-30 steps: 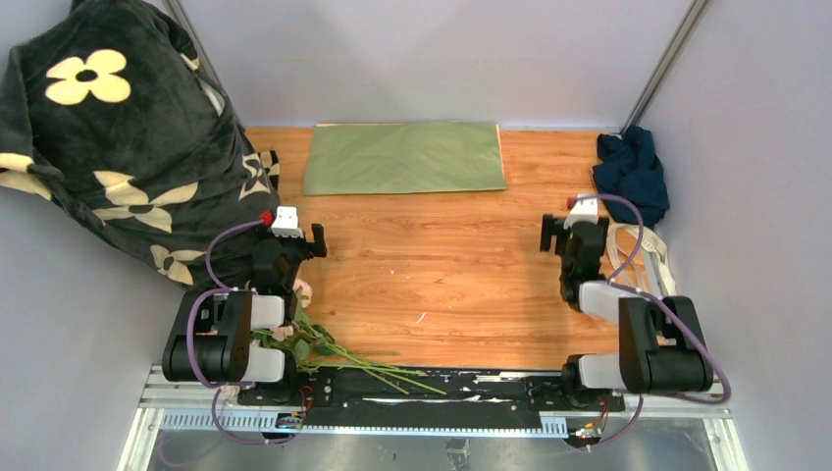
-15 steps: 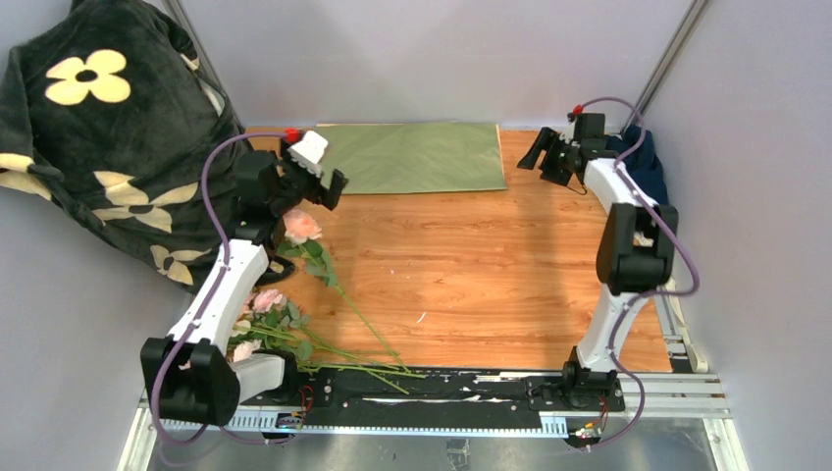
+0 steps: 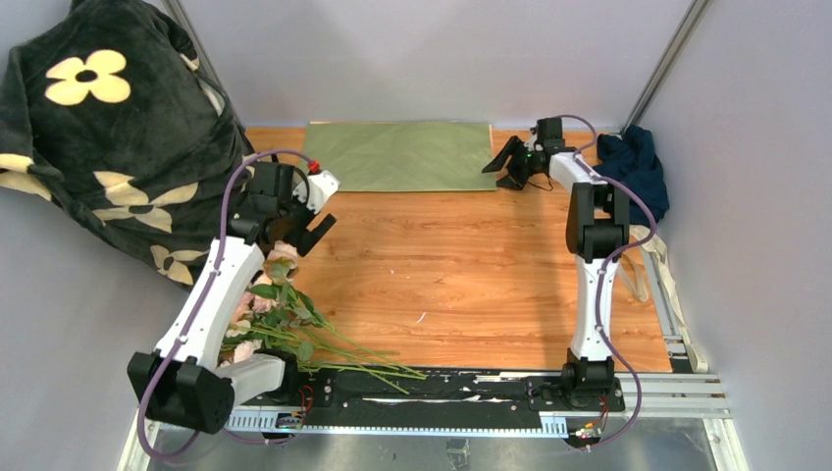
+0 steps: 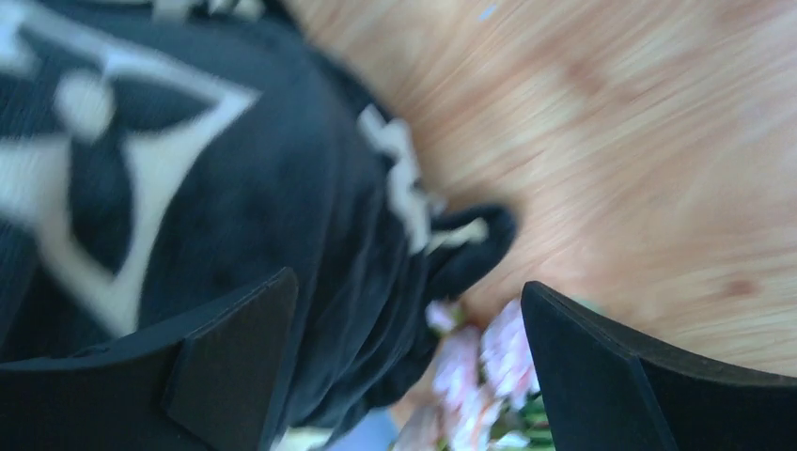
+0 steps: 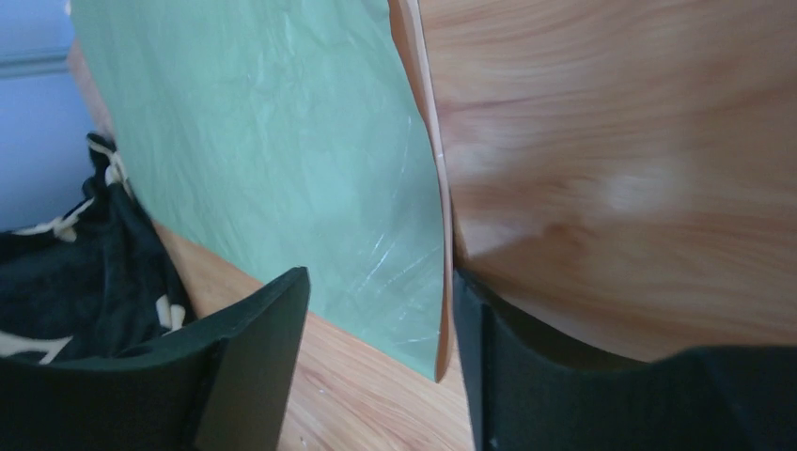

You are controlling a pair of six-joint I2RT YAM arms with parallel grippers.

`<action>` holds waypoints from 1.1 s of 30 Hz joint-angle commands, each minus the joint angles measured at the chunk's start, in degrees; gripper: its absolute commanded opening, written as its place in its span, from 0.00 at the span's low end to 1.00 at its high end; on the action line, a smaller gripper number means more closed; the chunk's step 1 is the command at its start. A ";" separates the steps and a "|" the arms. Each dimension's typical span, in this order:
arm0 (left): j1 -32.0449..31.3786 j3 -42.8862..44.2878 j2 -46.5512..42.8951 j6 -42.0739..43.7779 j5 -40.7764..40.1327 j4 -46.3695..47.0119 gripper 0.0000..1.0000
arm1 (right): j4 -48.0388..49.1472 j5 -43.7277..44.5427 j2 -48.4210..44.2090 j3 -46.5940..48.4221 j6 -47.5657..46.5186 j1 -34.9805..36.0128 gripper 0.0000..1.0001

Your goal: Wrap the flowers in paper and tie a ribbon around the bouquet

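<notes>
Our right gripper (image 3: pixel 501 169) is half open, holding nothing, with the edge of the thin, floppy paper (image 3: pixel 402 157) between its jaws, so we should pinch there softly.

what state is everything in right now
paper, flat, green face up
flowers, lying loose, unwrapped
ribbon, loose, untied
blanket, heaped
navy cloth, crumpled
left gripper, jaws open, empty
right gripper, jaws open around the paper's right edge
</notes>
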 commanded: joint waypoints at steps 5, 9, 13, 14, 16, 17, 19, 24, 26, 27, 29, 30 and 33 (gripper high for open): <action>1.05 5.56 -1.64 -3.22 -1.24 -5.32 1.00 | 6.10 -6.43 4.12 -1.42 7.02 4.85 0.21; 1.06 2.32 -3.81 -7.58 -0.78 2.66 1.00 | 13.83 -7.42 -1.92 -8.96 9.37 4.05 0.00; 1.06 1.49 -1.77 -10.59 -3.04 5.97 1.00 | 14.96 -2.23 -15.65 -24.12 5.25 2.21 0.00; 1.06 1.66 -1.16 -11.00 -2.14 6.04 1.00 | 17.20 0.31 -21.11 -29.95 4.34 1.46 0.00; 1.06 2.26 -0.60 -12.18 1.04 6.07 1.00 | 19.03 5.45 -34.50 -42.10 2.34 -0.29 0.00; 1.06 2.43 -0.67 -12.76 3.84 6.26 1.00 | 18.24 8.34 -39.96 -47.87 0.57 -0.78 0.00; 1.22 2.48 -1.60 -14.39 10.73 7.64 1.00 | 13.12 15.13 -50.07 -56.76 -3.60 -0.43 0.00; 1.14 2.33 -3.28 -15.93 18.49 10.07 1.00 | -3.07 24.03 -57.51 -63.21 -14.15 1.12 0.87; 1.14 2.07 -3.19 -15.85 15.01 10.43 1.00 | -14.28 28.69 -55.05 -55.85 -19.07 1.42 0.90; 1.14 1.59 -3.17 -15.85 13.47 10.88 1.00 | -17.89 32.25 -54.72 -52.97 -20.56 1.93 0.90; 1.14 0.67 -3.17 -15.89 12.11 11.37 1.00 | -21.72 45.75 -57.31 -48.87 -21.90 6.17 0.90; 1.14 0.38 -3.18 -15.80 12.08 11.39 1.00 | -22.72 55.20 -59.31 -47.29 -22.35 10.47 0.90; 1.16 -0.31 -3.23 -15.62 12.27 11.47 1.00 | -24.67 73.73 -62.66 -43.45 -22.92 25.25 0.91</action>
